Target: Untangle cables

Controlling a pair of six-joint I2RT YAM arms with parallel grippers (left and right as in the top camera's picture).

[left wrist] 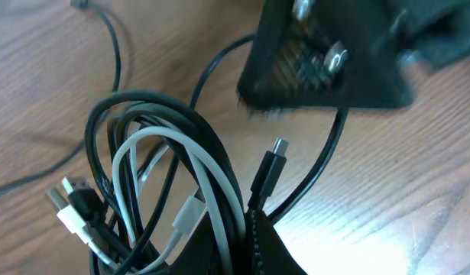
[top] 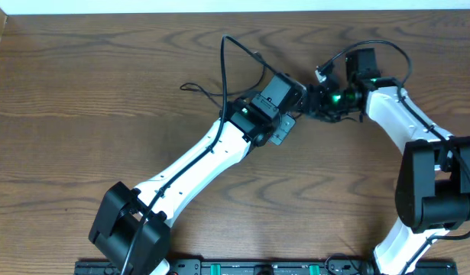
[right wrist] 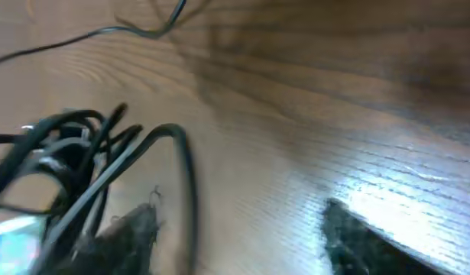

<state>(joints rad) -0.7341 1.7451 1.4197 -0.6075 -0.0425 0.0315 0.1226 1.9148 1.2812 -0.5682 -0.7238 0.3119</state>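
The black cord (left wrist: 105,122) and the white cord (left wrist: 214,174) form one tangled bundle, with several plug ends (left wrist: 76,205) sticking out. My left gripper (left wrist: 246,233) is shut on this bundle, black and white strands pinched between its jaws. In the overhead view the left gripper (top: 296,98) and the right gripper (top: 317,99) meet at the bundle (top: 309,107). A long loop of black cord (top: 222,65) trails left across the table. My right gripper (right wrist: 242,229) is open, with a black strand (right wrist: 190,191) running between its fingers and the bundle (right wrist: 59,149) at its left.
Bare wooden table (top: 105,114) all round. The right gripper's body (left wrist: 326,61) hangs just above and beyond the bundle in the left wrist view. The loose cord end (top: 187,87) lies left of the left arm. The table's far edge (top: 235,11) is at the top.
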